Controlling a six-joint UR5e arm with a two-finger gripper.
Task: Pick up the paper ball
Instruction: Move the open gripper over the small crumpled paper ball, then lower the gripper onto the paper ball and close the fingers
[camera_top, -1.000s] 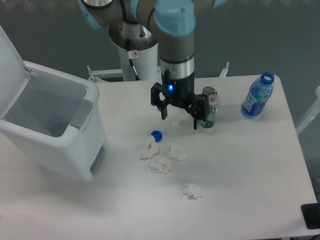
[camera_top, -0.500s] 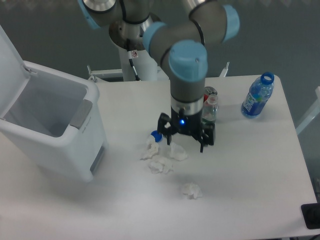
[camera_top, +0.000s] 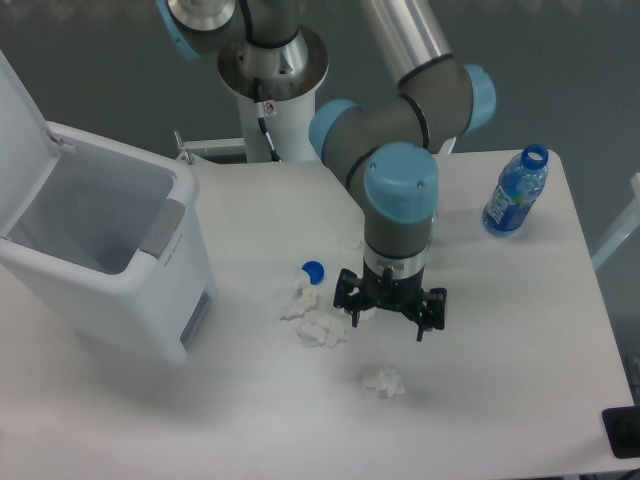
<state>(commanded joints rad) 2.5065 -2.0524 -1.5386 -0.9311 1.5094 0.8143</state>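
Now the arm has swung from the far side of the table (camera_top: 520, 330) towards the near side, passing over the cluster of paper wads (camera_top: 318, 328) and the blue bottle cap (camera_top: 313, 270). That puts the gripper (camera_top: 390, 320) just above and slightly far of the paper ball (camera_top: 384, 380), which lies alone near the front edge. Its jaws stand wide open, holding and touching nothing; a descent looks next.
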